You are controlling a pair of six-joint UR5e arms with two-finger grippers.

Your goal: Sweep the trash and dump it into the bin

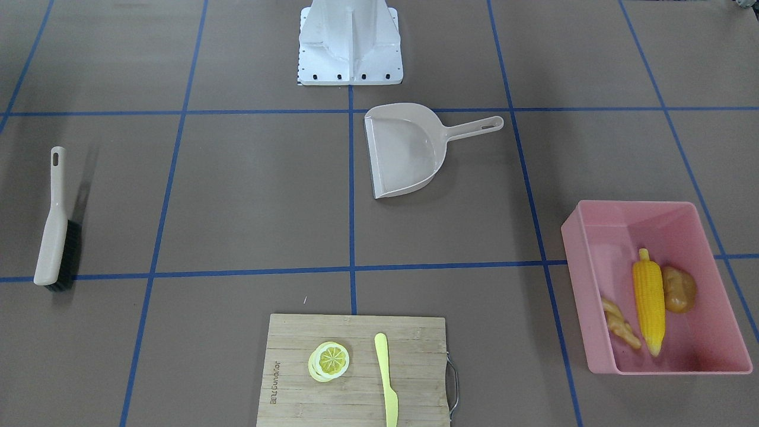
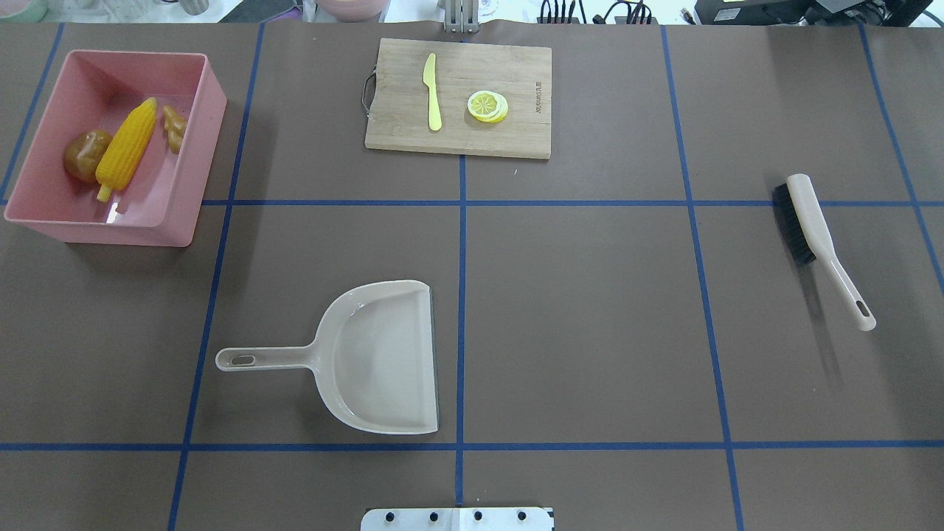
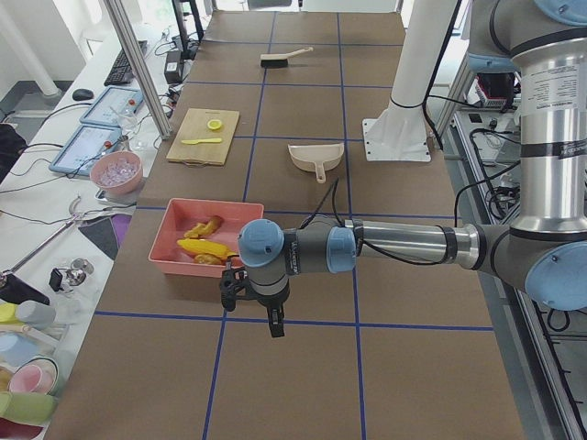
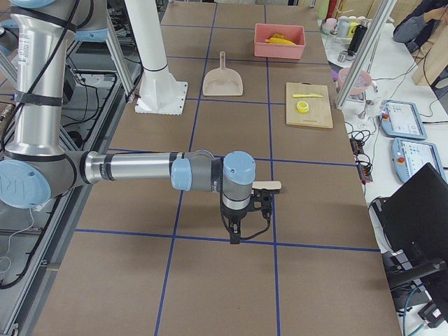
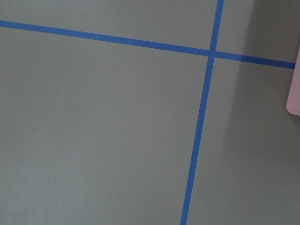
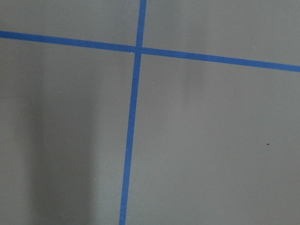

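Observation:
The pink bin stands at the table's far left in the overhead view and holds all the trash: a yellow corn cob, a brown potato beside it and a tan ginger root. The front-facing view shows the same bin with corn, potato and ginger. My left gripper hangs over bare table near the bin's corner. My right gripper hangs over bare table beside the brush. Both appear only in side views, but they are wide open and empty.
A beige dustpan lies empty near the robot base, handle pointing left. A beige brush with black bristles lies at the right. A wooden cutting board at the far edge carries lemon slices and a yellow knife.

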